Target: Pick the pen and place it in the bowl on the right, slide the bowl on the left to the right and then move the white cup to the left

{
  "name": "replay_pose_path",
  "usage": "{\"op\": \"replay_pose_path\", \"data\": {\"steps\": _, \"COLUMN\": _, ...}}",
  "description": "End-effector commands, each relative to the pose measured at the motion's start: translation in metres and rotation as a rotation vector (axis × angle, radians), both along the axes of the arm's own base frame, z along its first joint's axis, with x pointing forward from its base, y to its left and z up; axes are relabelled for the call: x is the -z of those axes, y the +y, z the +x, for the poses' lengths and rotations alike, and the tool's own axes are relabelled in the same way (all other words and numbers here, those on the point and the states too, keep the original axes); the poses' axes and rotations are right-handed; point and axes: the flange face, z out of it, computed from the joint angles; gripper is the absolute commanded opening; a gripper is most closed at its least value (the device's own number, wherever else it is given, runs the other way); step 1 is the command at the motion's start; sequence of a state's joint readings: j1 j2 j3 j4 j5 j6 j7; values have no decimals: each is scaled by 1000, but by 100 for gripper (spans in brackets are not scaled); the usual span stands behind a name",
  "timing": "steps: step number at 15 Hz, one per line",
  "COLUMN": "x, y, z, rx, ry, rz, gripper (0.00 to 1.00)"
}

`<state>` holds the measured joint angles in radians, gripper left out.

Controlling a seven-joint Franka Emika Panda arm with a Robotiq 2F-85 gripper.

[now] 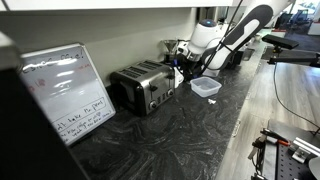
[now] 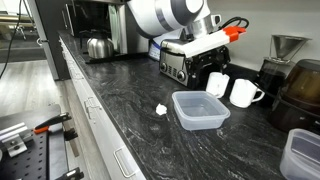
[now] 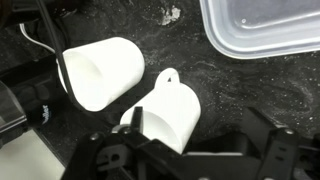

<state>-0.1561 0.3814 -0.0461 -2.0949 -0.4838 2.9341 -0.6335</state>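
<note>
The dark marbled surface (image 2: 120,120) runs long under everything, with the chrome toaster (image 2: 178,62) at the back and a translucent tub (image 2: 200,110) out in front. Just beside the toaster stand two cups, close together. The white cup (image 3: 172,118), its handle turned away, sits just below the tool (image 3: 185,150), whose fingers are spread wide, one to each side, holding nothing. The second cup (image 3: 100,72) crowds one flank (that looks like the snag for a clean descent). The pen I cannot find anywhere.
</note>
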Motion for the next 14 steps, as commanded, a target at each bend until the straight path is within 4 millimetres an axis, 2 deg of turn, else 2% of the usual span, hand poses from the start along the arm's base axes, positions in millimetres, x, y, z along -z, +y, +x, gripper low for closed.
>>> {"op": "replay_pose_path", "data": {"steps": 1, "x": -6, "y": -9, "z": 16, "rx": -9, "ry": 11, "rz": -12, "gripper": 100}}
{"op": "replay_pose_path", "data": {"steps": 10, "x": 10, "y": -31, "z": 29, "rx": 29, "ry": 165, "rz": -7, "gripper": 100}}
{"op": "replay_pose_path", "data": {"steps": 14, "x": 18, "y": -34, "z": 36, "rx": 2, "ry": 187, "rz": 6, "gripper": 100}}
